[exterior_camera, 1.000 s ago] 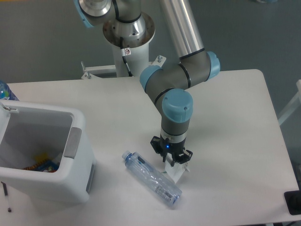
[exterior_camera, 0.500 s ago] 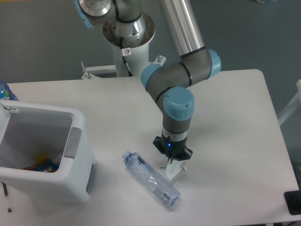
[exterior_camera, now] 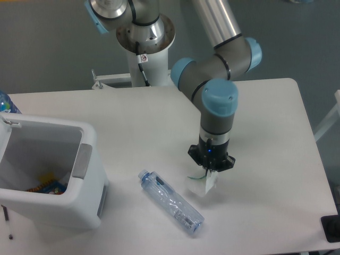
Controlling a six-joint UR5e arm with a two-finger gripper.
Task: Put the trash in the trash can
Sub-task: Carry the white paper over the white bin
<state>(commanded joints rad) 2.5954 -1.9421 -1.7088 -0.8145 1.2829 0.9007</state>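
My gripper [exterior_camera: 211, 171] points straight down over the table's front middle and is shut on the small white paper packet [exterior_camera: 210, 183], which hangs from its fingers just above the tabletop. The clear plastic bottle with a blue cap [exterior_camera: 171, 202] lies on its side to the left of the packet, slanting toward the front edge, apart from the gripper. The white trash can [exterior_camera: 82, 212] with its grey handle panel stands at the front left, open at the top, with some colourful scraps at its bottom.
The arm's base column [exterior_camera: 144, 58] stands at the back middle. Another blue-capped bottle [exterior_camera: 7, 102] peeks in at the left edge behind the bin. A dark object [exterior_camera: 332, 228] sits at the front right corner.
The gripper closed on the packet, then lifted and carried it to the right, away from the bottle. The bottle and bin stayed put.
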